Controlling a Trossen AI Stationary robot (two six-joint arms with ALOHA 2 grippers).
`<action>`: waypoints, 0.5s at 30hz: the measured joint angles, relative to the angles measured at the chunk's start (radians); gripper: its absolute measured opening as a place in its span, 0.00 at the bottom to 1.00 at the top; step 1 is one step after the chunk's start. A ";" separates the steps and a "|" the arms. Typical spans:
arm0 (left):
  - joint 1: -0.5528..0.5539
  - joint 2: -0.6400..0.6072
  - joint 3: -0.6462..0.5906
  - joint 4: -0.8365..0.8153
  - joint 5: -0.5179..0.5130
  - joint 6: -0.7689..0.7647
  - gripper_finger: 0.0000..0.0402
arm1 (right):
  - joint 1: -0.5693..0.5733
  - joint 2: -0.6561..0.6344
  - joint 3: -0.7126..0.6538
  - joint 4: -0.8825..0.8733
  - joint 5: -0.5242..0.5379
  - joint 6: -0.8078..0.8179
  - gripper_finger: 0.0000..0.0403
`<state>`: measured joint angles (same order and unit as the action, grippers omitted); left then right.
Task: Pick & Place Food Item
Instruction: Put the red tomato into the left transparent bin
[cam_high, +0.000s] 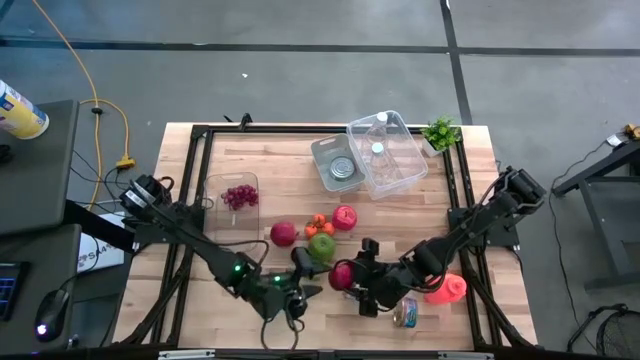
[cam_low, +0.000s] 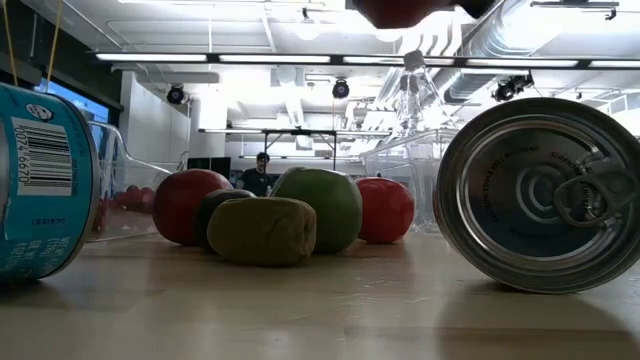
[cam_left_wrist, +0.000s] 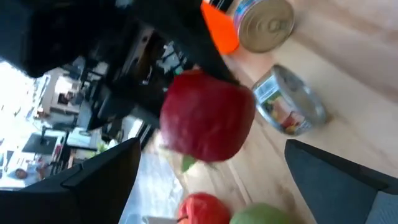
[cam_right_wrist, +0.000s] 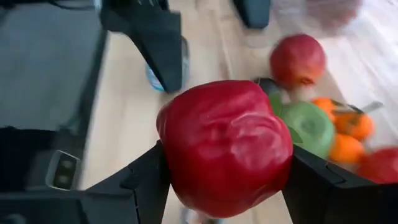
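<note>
Red apple (cam_right_wrist: 225, 146) sits clamped in the right gripper (cam_right_wrist: 227, 180), above the table (cam_high: 250, 160).

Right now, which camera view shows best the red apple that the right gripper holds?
The right wrist view: the red apple fills it, clamped between the right gripper fingers. The left wrist view shows it whole but farther; the high view small; the low view only its underside.

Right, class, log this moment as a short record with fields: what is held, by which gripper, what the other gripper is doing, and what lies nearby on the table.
held item: red apple
holder: right gripper, fingers closed on the apple's sides, lifted off the table
other arm: left gripper, open, empty, facing the apple
nearby fruit: green apple, oranges, two more red apples
containers: clear bin, grape tray
cans: two near the right gripper
</note>
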<state>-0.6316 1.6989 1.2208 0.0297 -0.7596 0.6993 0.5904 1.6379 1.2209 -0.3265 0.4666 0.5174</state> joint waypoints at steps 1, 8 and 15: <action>-0.005 0.000 0.000 0.009 0.004 0.006 0.97 | -0.003 0.000 0.000 0.019 -0.004 -0.010 0.57; -0.006 0.000 0.000 0.041 0.051 0.030 0.97 | -0.030 0.000 0.000 0.111 -0.087 -0.068 0.57; 0.022 0.000 0.000 0.051 0.055 0.035 0.97 | -0.051 0.000 0.000 0.178 -0.138 -0.101 0.57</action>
<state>-0.6098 1.6989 1.2209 0.0803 -0.7048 0.7338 0.5396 1.6379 1.2209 -0.1488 0.3288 0.4166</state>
